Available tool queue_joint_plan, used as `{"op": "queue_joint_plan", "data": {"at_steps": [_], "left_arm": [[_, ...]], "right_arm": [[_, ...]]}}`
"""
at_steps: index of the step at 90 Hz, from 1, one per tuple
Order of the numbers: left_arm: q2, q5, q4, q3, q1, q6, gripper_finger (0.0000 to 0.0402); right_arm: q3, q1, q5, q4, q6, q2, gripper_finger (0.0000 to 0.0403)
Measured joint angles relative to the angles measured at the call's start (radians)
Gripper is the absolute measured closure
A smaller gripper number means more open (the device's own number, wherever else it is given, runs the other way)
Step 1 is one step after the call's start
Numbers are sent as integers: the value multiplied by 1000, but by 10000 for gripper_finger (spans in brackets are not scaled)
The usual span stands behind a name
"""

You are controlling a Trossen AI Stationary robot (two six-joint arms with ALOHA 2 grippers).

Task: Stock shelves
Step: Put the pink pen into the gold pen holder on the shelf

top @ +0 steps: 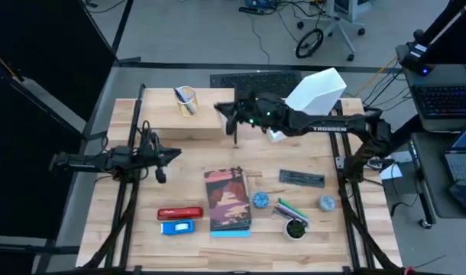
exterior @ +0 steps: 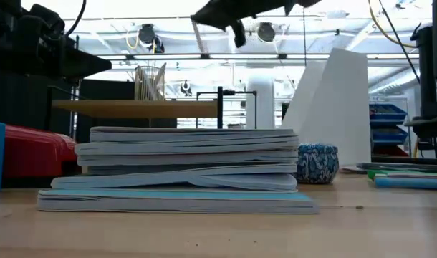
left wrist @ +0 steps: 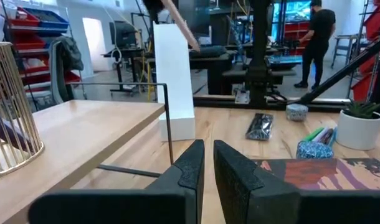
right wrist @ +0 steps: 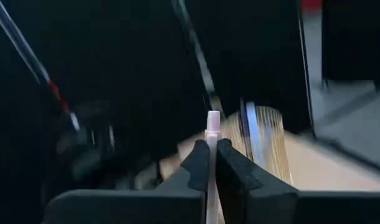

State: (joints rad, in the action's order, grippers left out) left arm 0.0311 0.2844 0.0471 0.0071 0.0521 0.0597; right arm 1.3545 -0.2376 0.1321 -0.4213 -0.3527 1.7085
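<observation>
The shelves are a low light-wood plank shelf [top: 193, 122] on black legs at the far left and a white file holder [top: 317, 92] standing tilted at the far right. A gold wire pencil cup [top: 186, 100] stands on the plank. My right gripper [top: 231, 114] hovers above the plank's right end, shut on a pencil [exterior: 196, 32]. In the right wrist view the cup [right wrist: 265, 137] shows ahead of the fingers. My left gripper [top: 169, 156] waits shut, low over the table's left side, holding nothing. My right gripper pinches the pencil between its two fingers, with the pale eraser end [right wrist: 212, 121] sticking out just past the fingertips. The pencil runs along the fingers. It is lifted clear, its shaft [left wrist: 181, 28] slanting in the air above the plank shelf.
A stack of books [top: 228, 200] lies at the table's near middle. Left of it lie a red stapler [top: 179, 212] and a blue item [top: 178, 227]. To its right are a black pouch [top: 302, 178], two blue patterned round tins, markers [top: 291, 208] and a small potted plant [top: 296, 228].
</observation>
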Motion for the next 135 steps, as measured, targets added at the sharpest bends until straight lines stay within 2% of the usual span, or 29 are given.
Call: {"op": "queue_joint_plan", "data": {"at_steps": [11, 18, 35, 70, 85, 109, 123, 135], "left_arm": [[0, 0, 0, 0, 0, 0, 379], [0, 0, 0, 0, 0, 0, 379], [2, 1, 0, 0, 0, 1, 379], [9, 2, 1, 0, 0, 1, 379], [9, 3, 0, 0, 0, 0, 379], [9, 3, 0, 0, 0, 0, 379], [9, 4, 0, 0, 0, 0, 379], [9, 4, 0, 0, 0, 0, 379]], "right_arm": [[2, -26, -1, -209, 15, 57, 403], [30, -41, -1, -273, 45, 99, 403], [165, -68, -1, -286, 122, 208, 403], [562, -102, -3, -275, 166, 500, 403], [672, -104, -3, -220, 178, 581, 403], [684, -104, -2, 3, 211, 598, 391], [684, -104, -3, 126, 212, 598, 359], [684, -102, -2, 130, 221, 597, 311]]}}
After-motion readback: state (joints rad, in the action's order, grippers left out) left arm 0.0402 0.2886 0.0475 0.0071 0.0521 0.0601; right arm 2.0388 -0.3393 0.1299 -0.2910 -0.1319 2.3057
